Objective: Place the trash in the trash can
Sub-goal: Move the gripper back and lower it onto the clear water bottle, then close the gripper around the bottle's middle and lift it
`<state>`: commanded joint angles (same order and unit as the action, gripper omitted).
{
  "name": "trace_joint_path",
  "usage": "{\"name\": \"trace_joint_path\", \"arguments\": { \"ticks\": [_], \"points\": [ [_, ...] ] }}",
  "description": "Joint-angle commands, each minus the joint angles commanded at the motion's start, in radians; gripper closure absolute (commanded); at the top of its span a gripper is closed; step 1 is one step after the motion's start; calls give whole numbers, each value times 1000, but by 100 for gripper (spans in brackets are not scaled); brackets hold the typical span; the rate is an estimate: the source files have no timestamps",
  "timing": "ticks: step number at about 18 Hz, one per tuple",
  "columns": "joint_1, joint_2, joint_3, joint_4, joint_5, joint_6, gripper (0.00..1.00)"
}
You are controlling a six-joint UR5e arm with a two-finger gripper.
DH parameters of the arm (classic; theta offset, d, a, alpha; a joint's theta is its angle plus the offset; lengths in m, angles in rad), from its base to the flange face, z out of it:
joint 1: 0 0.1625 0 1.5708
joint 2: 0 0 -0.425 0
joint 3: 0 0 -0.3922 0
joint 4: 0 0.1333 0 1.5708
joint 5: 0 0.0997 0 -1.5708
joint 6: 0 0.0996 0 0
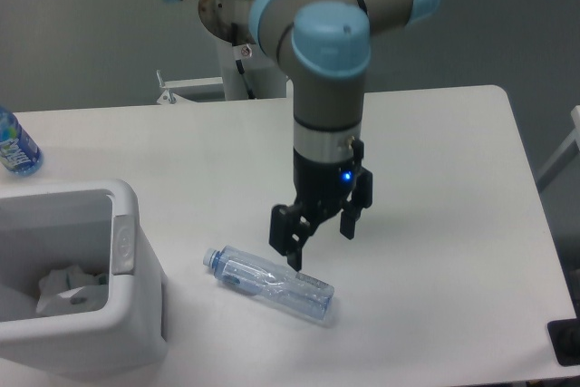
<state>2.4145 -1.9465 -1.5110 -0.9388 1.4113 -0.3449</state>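
A crushed clear bluish plastic bottle [269,283] lies on its side on the white table, cap to the left. My gripper [313,244] hangs well above its right half, fingers spread apart and empty, not touching the bottle. The white trash can [127,265] stands at the front left, with a grey oval mark on its rim. A crumpled white wrapper [68,287] lies inside the can.
A blue-labelled water bottle [15,147] stands at the table's left edge, behind the trash can. The table's front edge runs close below the crushed bottle. A dark object [566,343] sits at the right front corner.
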Motion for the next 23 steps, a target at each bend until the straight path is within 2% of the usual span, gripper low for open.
{"name": "trace_joint_path", "arguments": {
  "ticks": [7,11,14,23],
  "points": [
    [-8,-132,-3,0,5,-39,0],
    [-8,-167,11,0,2,-39,0],
    [-8,-222,34,9,2,-40,0],
    [-9,-289,46,12,37,-39,0]
  ]
}}
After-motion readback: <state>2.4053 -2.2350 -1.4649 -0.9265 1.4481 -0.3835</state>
